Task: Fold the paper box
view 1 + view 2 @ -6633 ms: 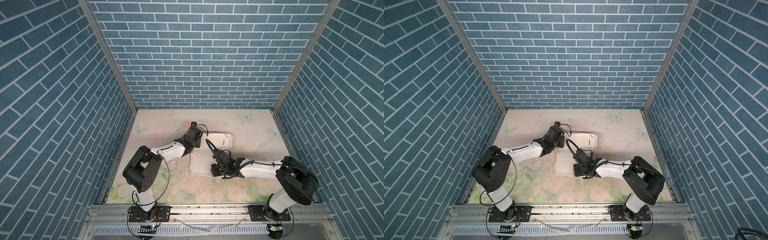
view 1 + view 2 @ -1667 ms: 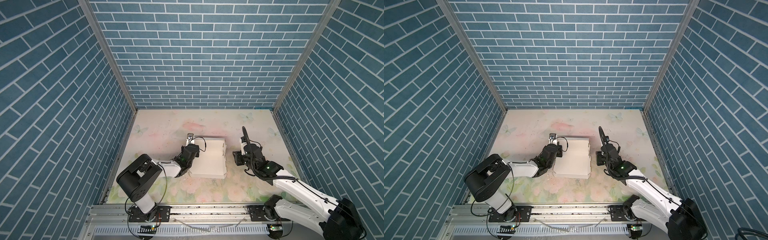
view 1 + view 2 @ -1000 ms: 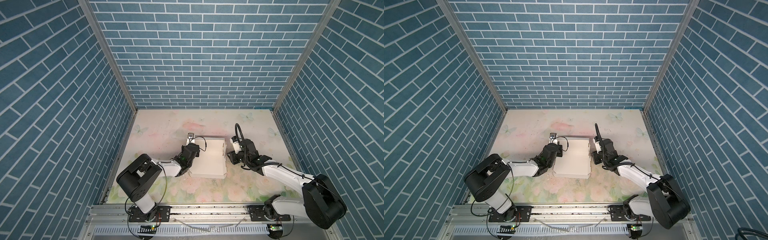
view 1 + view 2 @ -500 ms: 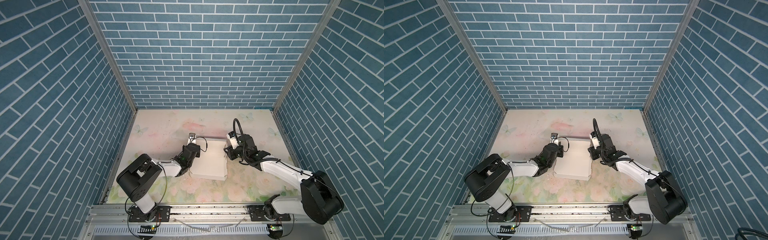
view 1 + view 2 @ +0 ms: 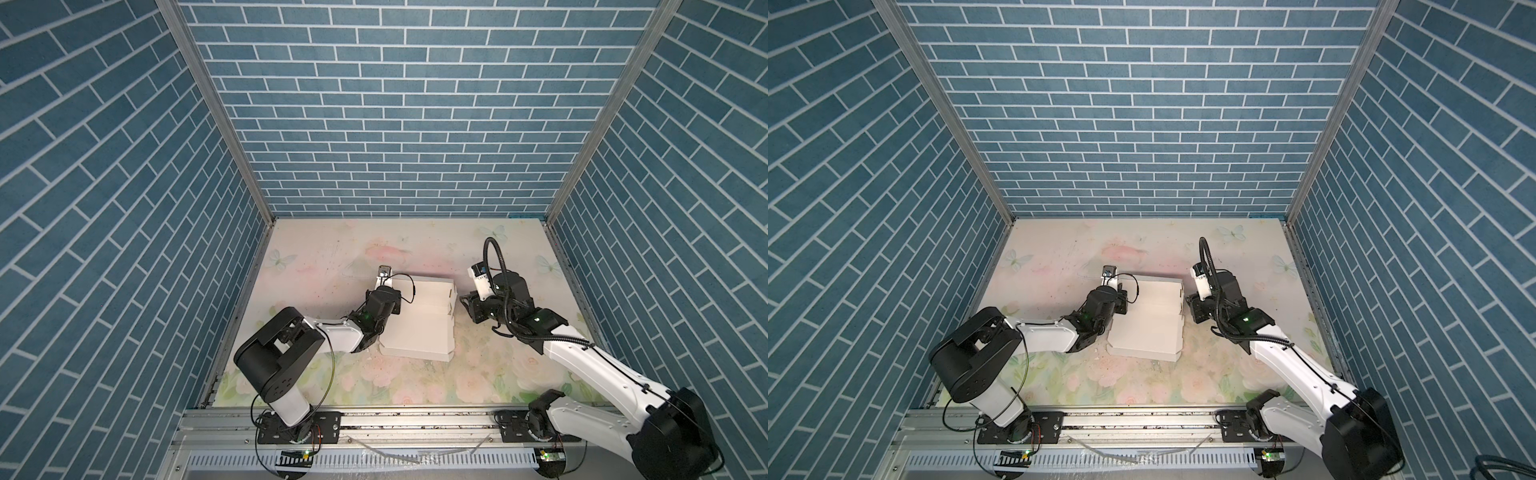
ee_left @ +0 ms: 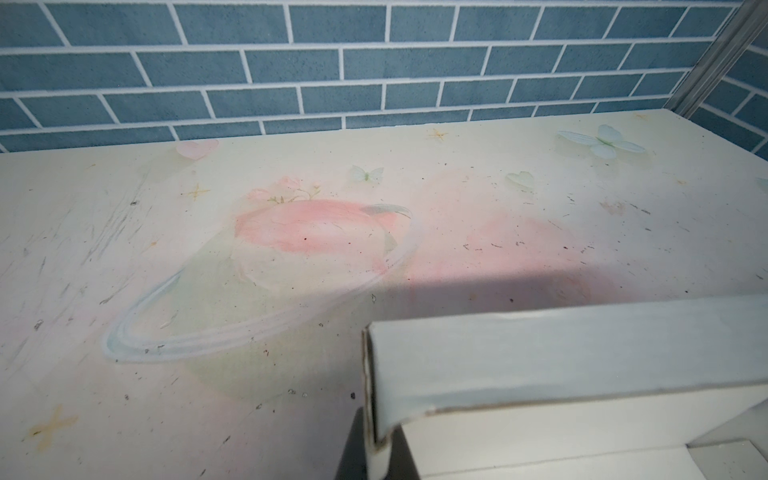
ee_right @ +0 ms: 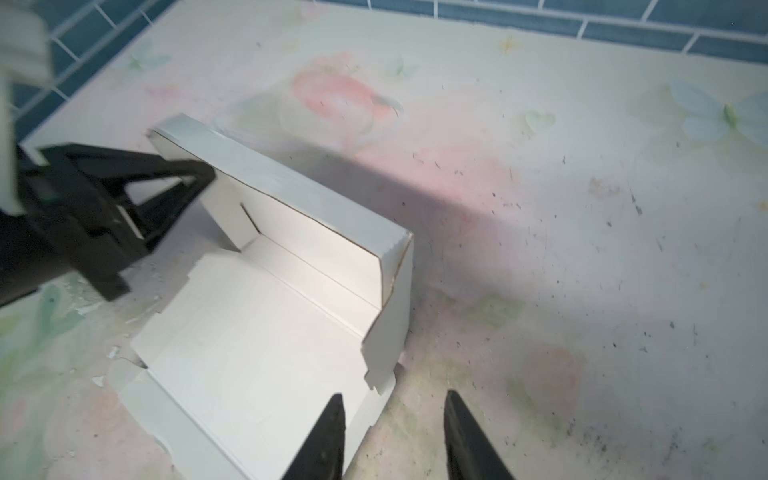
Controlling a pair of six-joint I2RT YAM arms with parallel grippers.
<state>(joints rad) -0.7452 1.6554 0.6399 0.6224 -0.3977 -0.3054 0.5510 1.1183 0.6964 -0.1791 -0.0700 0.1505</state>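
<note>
The left gripper (image 6: 376,451) is clamped shut on a corner of the paper box (image 5: 419,328), pinching the upright rear wall (image 7: 291,195) where it meets the side. Across from it, the right gripper (image 7: 392,432) hovers with its jaws apart at the opposite side's low flap, and as far as I can see it holds nothing. The box sits mid-table (image 5: 332,257) between the two arms. I'd call it partly done: the rear wall stands, and the side wall (image 7: 390,307) by the right gripper is up. The large front panel (image 7: 232,357) lies flat, with folding and tucking left to do.
</note>
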